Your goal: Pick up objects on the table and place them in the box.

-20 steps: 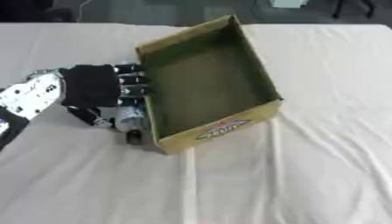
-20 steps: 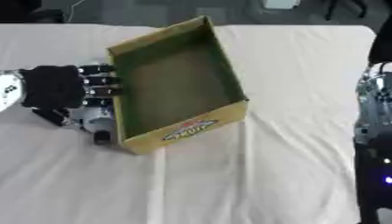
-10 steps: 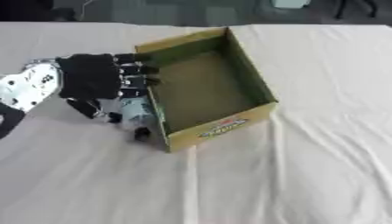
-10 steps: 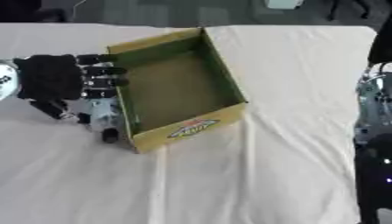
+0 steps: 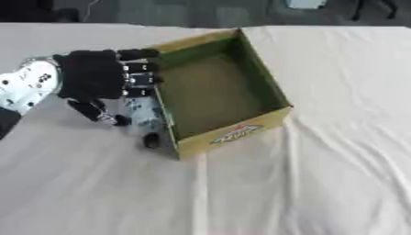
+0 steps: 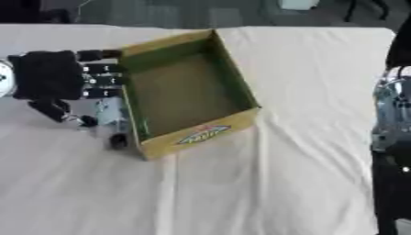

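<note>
surface (image 5: pixel 321 183): draped in pale cream cloth, soft, with long creases running toward the near right corner.

box (image 5: pixel 217 94): open-topped cardboard carton, rectangular, set askew toward the far middle of the surface. walls tan outside, dull green inside; floor a flat olive-brown, nothing seen lying in it. the near short wall carries a small printed label in red and green.

left robot hand (image 5: pixel 100 78): matte black, blocky, with silver-white bands on the fingers (image 5: pixel 138 79); a white speckled forearm shell runs off toward the left edge. it sits just outside the box's left wall, fingers stretched out straight and reaching to that wall's rim, thumb angled down toward the cloth. spread, nothing clasped.

object (image 5: pixel 148 117): small, pale grey-blue body, roughly cylindrical, with a dark rounded end toward the near edge. it lies on the cloth right against the outside of the box's left wall, just below the fingers. whether the fingers touch it cannot be told.

right robot hand: no hand seen; only a strip of silver and black arm (image 6: pixel 391 119) along the right edge in the right eye view.
</note>
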Controlling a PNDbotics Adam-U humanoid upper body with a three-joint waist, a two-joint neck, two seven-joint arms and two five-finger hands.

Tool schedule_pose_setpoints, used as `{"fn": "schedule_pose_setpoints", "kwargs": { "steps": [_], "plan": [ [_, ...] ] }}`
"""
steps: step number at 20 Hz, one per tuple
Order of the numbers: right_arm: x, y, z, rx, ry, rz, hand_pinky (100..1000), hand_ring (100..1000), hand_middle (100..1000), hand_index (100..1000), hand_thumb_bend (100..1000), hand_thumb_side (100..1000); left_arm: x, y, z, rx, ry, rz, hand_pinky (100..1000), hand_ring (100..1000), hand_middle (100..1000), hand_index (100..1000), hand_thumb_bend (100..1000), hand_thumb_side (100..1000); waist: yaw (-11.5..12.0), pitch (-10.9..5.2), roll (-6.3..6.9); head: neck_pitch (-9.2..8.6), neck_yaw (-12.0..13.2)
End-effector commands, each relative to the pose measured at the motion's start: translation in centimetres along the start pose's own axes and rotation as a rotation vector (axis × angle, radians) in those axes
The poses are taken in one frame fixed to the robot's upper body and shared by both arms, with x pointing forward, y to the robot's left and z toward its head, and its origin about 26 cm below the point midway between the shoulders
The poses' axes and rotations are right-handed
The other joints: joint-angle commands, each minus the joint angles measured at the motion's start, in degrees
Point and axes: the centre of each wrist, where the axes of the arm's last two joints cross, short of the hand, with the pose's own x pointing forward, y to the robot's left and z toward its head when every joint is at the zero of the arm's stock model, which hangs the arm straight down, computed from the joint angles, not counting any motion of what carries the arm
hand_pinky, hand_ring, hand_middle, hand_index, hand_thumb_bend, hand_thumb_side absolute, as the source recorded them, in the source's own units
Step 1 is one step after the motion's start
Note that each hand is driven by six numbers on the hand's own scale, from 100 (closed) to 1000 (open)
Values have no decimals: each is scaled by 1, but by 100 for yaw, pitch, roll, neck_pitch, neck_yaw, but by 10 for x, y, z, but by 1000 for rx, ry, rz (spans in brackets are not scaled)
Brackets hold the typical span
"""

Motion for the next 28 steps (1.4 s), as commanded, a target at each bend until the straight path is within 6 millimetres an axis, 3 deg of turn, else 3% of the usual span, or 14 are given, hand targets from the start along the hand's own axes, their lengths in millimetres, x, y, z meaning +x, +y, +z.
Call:
{"fn": "schedule_pose_setpoints", "kwargs": {
  "steps": [1, 2, 3, 12, 16, 19, 28],
  "plan": [
    [5, 1, -5, 26, -5, 11, 320, 442, 477, 693, 100, 864, -13, 8, 10, 171, -136, 89, 613, 580, 608, 757, 490, 581, 10, -109, 20, -47, -29],
    [5, 1, -5, 26, -5, 10, 320, 442, 478, 693, 100, 863, -12, 7, 10, 168, -134, 91, 529, 545, 579, 752, 487, 580, 9, -108, 21, -46, -31],
    [5, 1, -5, 26, -5, 10, 320, 442, 478, 693, 100, 864, -12, 7, 10, 166, -133, 93, 504, 536, 568, 752, 485, 581, 9, -107, 21, -43, -33],
    [4, 1, -6, 25, -6, 7, 320, 442, 478, 692, 100, 864, -9, 4, 9, 143, -138, 123, 448, 469, 529, 749, 463, 586, 0, -100, 21, -42, -38],
    [4, 1, -6, 25, -7, 4, 320, 442, 478, 692, 100, 864, -3, -2, 8, 130, -144, 155, 499, 528, 573, 770, 460, 589, -10, -91, 15, -42, -32],
    [3, 2, -6, 25, -8, 0, 320, 442, 478, 692, 100, 864, 1, -4, 6, 124, -151, 170, 661, 653, 640, 777, 455, 594, -23, -81, 8, -42, -25],
    [2, 3, -8, 25, -10, -13, 320, 442, 478, 693, 100, 864, 11, -12, 3, 100, -161, 205, 711, 674, 649, 786, 443, 600, -64, -52, -7, -43, 4]
  ]
}}
